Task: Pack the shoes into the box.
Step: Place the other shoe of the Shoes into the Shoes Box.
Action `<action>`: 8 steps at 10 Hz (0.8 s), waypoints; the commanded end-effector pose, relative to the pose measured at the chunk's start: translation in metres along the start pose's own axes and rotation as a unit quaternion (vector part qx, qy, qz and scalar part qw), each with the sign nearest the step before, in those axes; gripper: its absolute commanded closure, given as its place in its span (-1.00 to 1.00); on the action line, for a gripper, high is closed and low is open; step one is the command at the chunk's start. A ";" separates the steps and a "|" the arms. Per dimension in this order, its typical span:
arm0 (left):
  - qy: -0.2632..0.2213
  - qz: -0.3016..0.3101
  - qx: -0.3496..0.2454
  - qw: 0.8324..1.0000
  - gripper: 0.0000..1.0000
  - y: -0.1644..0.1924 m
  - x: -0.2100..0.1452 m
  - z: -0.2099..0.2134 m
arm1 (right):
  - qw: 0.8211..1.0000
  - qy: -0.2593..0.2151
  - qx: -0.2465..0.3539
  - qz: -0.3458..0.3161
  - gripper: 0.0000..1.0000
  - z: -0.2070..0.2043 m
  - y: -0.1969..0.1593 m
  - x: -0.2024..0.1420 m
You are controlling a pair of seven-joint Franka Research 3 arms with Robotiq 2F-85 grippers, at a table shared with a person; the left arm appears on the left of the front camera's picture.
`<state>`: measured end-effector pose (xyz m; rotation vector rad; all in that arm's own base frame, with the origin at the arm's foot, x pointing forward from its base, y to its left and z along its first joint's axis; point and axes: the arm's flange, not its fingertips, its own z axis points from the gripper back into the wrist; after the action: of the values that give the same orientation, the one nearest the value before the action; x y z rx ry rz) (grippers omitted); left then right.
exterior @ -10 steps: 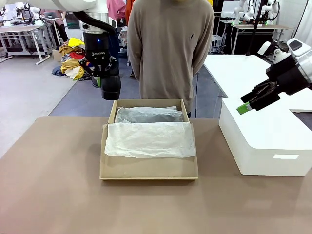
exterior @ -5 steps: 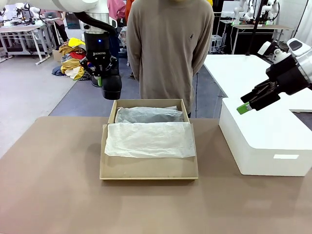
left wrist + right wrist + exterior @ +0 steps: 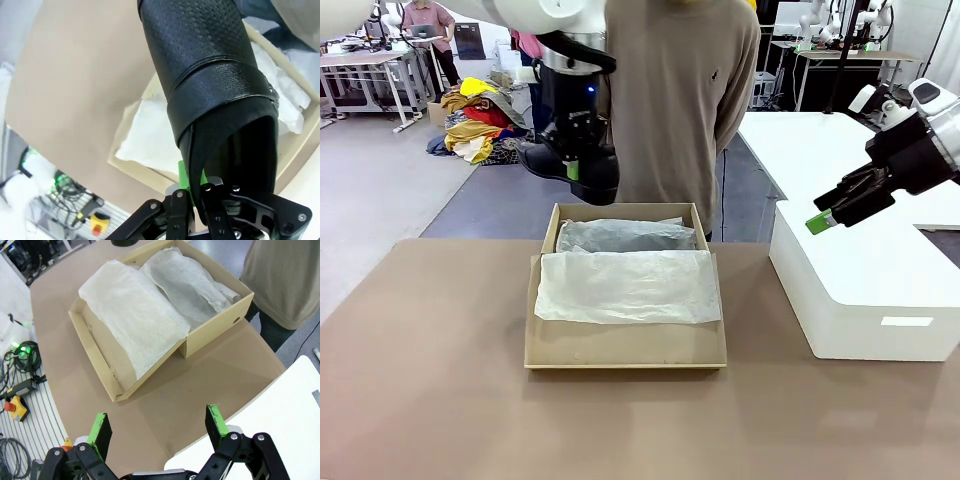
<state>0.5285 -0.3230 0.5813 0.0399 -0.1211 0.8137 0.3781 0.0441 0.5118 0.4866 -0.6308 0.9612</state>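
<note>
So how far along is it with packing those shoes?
Partway, it seems. Done: the box lies open, lined with tissue; a grey bulge under the far sheet may be the other shoe, I cannot tell. In hand: the left gripper is shut on a black shoe above the box's far edge. Left: lowering it in. The right gripper hangs open and empty.

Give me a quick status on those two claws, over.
Left gripper shut on black shoe, above the box, far edge. Right gripper open, raised near the white box. Tissue paper spread across the box.
</note>
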 end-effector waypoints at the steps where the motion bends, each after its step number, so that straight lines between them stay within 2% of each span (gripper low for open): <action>1: 0.007 0.071 0.004 0.997 1.00 -0.016 -0.011 0.001 | 1.000 -0.017 0.007 0.011 -1.00 -0.002 -0.003 0.000; 2: 0.025 0.091 -0.002 0.996 1.00 -0.026 -0.021 -0.005 | 1.000 -0.017 0.007 0.011 -1.00 -0.002 -0.003 0.000; 6: 0.029 0.136 0.000 0.990 1.00 -0.051 -0.045 -0.028 | 1.000 -0.017 0.007 0.011 -1.00 -0.002 -0.003 0.000; 7: 0.030 0.134 0.014 0.990 1.00 -0.051 -0.047 -0.031 | 1.000 -0.017 0.007 0.011 -1.00 -0.002 -0.003 0.000; 8: 0.033 0.105 -0.001 0.994 1.00 -0.046 -0.041 -0.036 | 1.000 -0.017 0.007 0.011 -1.00 -0.002 -0.003 0.000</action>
<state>0.5374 -0.3866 0.5322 0.0057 -0.0588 1.0282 0.3781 0.0441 0.5118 0.4866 -0.6308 0.9613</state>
